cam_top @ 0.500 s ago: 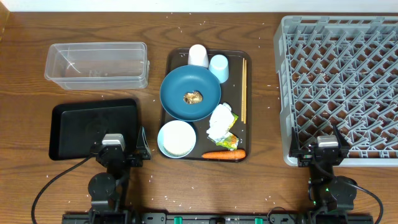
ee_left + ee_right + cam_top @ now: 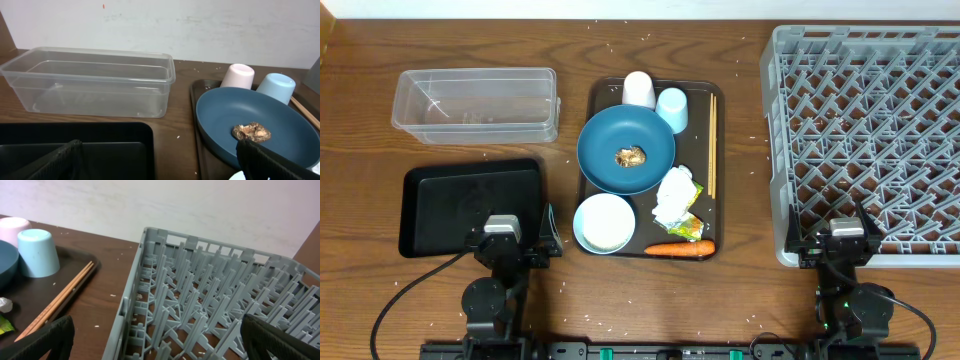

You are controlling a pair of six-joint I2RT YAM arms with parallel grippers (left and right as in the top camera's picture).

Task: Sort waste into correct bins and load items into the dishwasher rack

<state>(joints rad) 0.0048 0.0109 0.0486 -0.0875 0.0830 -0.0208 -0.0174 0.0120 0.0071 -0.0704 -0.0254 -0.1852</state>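
Nothing is sorted yet: the carrot point(image 2: 680, 249), tissue point(image 2: 673, 195), dark-blue dish point(image 2: 642, 135) and cups wait on the brown serving tray point(image 2: 596, 195) mid-table, and the clear tub point(image 2: 475, 105), black tray point(image 2: 450, 205) and dishwasher rack point(image 2: 870, 130) at the right edge look unfilled. Your left tool point(image 2: 160, 150) and right tool point(image 2: 160, 330) are spread wide, gripping nothing. The wrapper point(image 2: 692, 226) lies half hidden under the tissue.

left tool point(image 2: 508, 240) spread wide, right tool point(image 2: 843, 238) spread wide, both pointing forward
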